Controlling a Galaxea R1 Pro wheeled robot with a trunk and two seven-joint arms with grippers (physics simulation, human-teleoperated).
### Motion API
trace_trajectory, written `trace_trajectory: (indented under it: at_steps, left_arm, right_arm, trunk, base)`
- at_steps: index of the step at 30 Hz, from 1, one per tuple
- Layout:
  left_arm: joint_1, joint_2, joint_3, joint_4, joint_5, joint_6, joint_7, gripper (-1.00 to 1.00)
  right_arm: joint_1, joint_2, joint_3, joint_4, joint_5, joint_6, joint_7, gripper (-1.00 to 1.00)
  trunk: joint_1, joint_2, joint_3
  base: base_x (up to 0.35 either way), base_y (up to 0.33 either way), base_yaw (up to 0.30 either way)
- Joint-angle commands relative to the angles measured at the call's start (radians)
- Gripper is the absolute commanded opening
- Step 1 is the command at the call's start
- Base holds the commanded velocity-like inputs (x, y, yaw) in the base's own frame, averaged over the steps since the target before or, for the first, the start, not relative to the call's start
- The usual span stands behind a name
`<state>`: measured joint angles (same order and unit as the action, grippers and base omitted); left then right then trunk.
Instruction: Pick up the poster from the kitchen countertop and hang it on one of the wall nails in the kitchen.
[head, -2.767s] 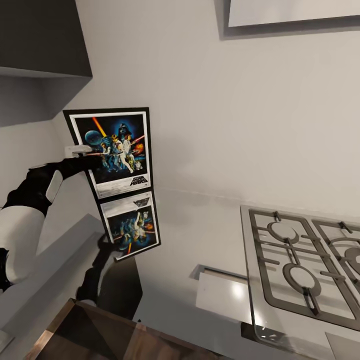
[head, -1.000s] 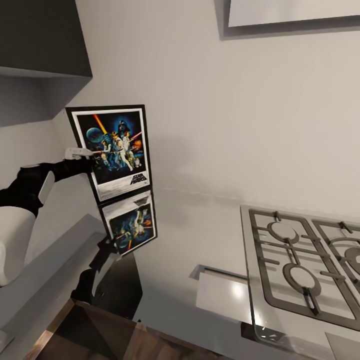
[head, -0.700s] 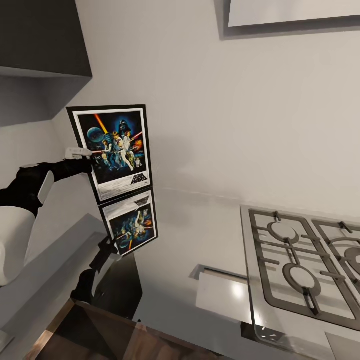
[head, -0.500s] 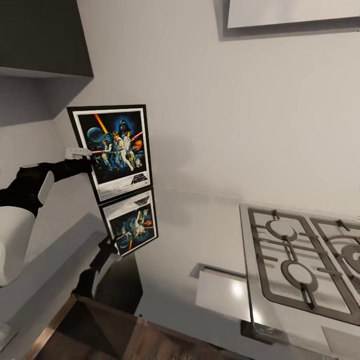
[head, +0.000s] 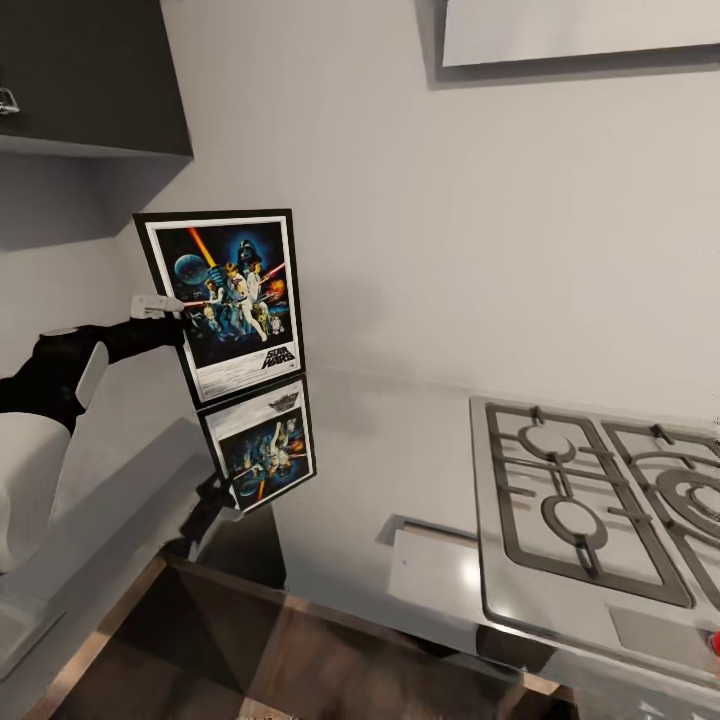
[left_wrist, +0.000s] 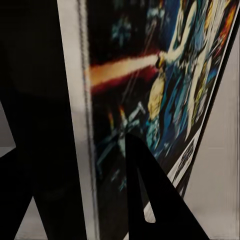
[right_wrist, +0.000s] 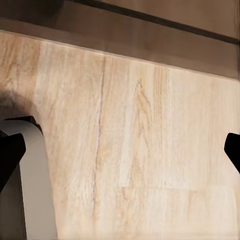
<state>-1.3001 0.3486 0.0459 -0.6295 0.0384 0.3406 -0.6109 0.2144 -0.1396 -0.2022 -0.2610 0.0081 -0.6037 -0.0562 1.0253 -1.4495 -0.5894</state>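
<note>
Head view gave us the poster (head: 225, 300) held upright in the left gripper (head: 170, 310), its bottom edge still at the pale grey countertop (head: 380, 470), whose glossy top mirrored the print just below it. The gripper's fingers were clamped on the poster's left edge, about halfway up the frame, with the picture side facing us and the wall (head: 480, 230) close behind it. We could not pick out any nail on the stretch of wall we saw, so we judged the step in hand to be lifting the poster toward a nail, and the job well short of done. To do it well, we thought the poster should be kept upright, lifted clear of the countertop and kept clear of the dark cabinet (head: 90, 75) above, the nail found first, then the top of the frame brought to it flat against the wall before letting go. A one-sided pinch like this could let the frame swing, so slow moves seemed wise. Left wrist view showed one dark finger (left_wrist: 150, 200) lying across the printed face (left_wrist: 165, 90). Right wrist view showed the right gripper (right_wrist: 125, 145) spread wide with nothing between its tips, over a light wooden surface (right_wrist: 140, 140)
</note>
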Motion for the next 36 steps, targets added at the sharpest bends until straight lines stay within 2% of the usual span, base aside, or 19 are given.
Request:
trace_trajectory:
  at_steps: [1,21,28,36]
  left_arm:
    - [-0.001,0.000,0.003,-0.001,0.005,0.009,-0.004,-1.00]
    - [-0.001,0.000,0.003,0.001,0.005,0.009,-0.004,-1.00]
    - [-0.001,0.000,0.004,0.001,0.005,0.009,-0.004,-1.00]
    - [-0.001,0.000,0.003,0.001,0.005,0.009,-0.004,-1.00]
  right_arm:
    - [0.000,0.000,0.001,-0.001,0.001,-0.001,-0.004,1.00]
    - [0.000,0.000,0.000,-0.001,0.000,-0.005,-0.004,1.00]
    - [0.000,0.000,0.000,-0.001,0.001,-0.005,-0.004,1.00]
    - [0.000,0.000,0.000,-0.001,0.001,-0.005,-0.004,1.00]
  trunk:
    - [0.000,-0.001,-0.001]
    - [0.000,-0.001,-0.001]
    - [0.000,-0.001,-0.001]
    - [0.000,-0.001,-0.001]
  base:
    - [-0.112,-0.096,0.000]
    - [-0.060,-0.054,0.000]
    - [-0.298,-0.001,0.000]
    - [-0.136,-0.080,0.000]
